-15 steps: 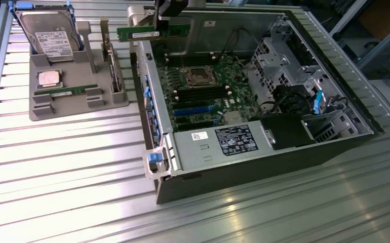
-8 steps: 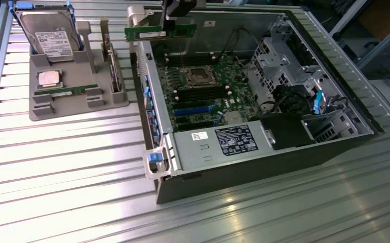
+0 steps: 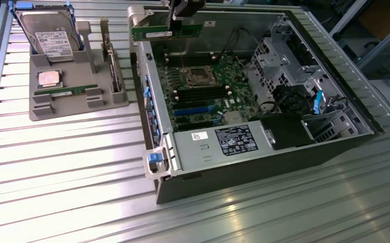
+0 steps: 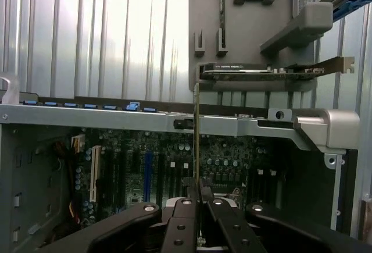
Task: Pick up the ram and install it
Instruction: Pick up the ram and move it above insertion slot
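— While the gripper [image 4: 196, 186] hangs over the open computer case [image 3: 249, 174], what is it holding?
— Its fingers are squeezed almost together on a wide green ram stick. The wrist view gives the stick's thin edge, the exterior view its flat face.
— And the other ram [image 3: 61, 93] stick?
— Lying in the gray holder [image 3: 80, 104], on the exterior view's left, well apart from the gripper

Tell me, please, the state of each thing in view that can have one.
gripper: shut on a ram stick
expansion card: standing in the gray holder
ram: one stick held above the computer case, another lying in the gray holder, not picked up
computer case: open, motherboard exposed
hard drive: standing in the holder
processor: lying flat in the holder
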You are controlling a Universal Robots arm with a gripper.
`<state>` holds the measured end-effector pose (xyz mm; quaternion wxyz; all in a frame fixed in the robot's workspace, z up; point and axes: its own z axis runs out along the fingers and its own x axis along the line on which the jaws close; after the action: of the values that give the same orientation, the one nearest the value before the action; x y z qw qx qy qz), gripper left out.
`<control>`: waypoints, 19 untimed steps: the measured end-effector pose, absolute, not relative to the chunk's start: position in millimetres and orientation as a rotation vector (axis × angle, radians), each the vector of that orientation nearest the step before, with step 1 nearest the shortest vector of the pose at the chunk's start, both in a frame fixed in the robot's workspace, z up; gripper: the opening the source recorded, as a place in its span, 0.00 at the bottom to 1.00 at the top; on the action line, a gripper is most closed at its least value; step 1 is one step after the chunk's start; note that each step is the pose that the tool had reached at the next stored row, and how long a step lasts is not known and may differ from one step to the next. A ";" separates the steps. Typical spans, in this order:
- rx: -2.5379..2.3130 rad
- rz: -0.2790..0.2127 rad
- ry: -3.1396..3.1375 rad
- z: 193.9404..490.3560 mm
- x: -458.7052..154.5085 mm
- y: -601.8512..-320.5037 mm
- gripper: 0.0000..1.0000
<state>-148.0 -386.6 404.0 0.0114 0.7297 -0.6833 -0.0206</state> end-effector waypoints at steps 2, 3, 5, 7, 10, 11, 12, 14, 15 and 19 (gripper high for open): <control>2.276 -0.064 -2.131 404.0 -145.5 -386.6 0.12; 2.276 -0.064 -2.131 404.0 -144.2 -386.6 0.12; 2.276 -0.064 -2.131 404.0 -140.6 -386.6 0.12; 2.276 -0.064 -2.131 404.0 -138.7 -386.6 0.12; 2.276 -0.064 -2.131 404.1 -133.9 -386.6 0.12; 2.276 -0.064 -2.131 404.0 -131.6 -386.6 0.12; 2.276 -0.064 -2.131 404.0 -129.0 -386.6 0.12; 2.276 -0.064 -2.131 404.0 -126.6 -386.6 0.12; 2.276 -0.064 -2.131 404.0 -125.6 -386.6 0.12; 2.276 -0.064 -2.131 404.0 -120.3 -386.6 0.12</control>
<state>-120.3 -386.6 404.0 0.0114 0.7297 -0.6834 -0.0206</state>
